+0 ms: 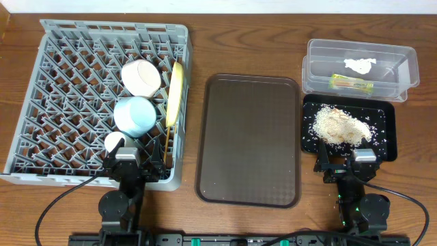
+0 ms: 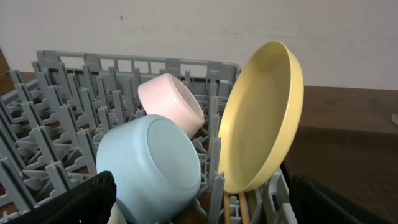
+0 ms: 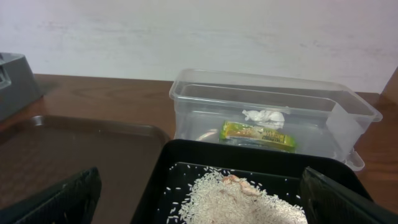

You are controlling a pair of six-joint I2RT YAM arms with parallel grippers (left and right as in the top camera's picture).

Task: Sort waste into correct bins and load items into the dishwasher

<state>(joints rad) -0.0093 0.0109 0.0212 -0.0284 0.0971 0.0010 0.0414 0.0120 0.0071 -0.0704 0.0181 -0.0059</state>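
Dishes sit in the grey rack (image 1: 68, 75) at the counter's left, seen from overhead: white bowl (image 1: 141, 77), blue bowl (image 1: 134, 115), small cup (image 1: 113, 142), and yellow plate (image 1: 177, 96) on edge. The brown tray (image 1: 249, 140) lies mid-counter. At right, the clear tub (image 1: 404, 65) holds the wrapper (image 1: 351, 84) and tissue (image 1: 360, 65), and the black tray (image 1: 386, 116) holds the rice (image 1: 339, 126). On the left wrist, the left jaws are spread wide and grip nothing, with chopsticks (image 2: 243, 210) under the plate. On the right wrist, the right jaws are equally wide and empty, at the black tray's near edge.

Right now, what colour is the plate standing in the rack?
Yellow; the plate shows best in the left wrist view.
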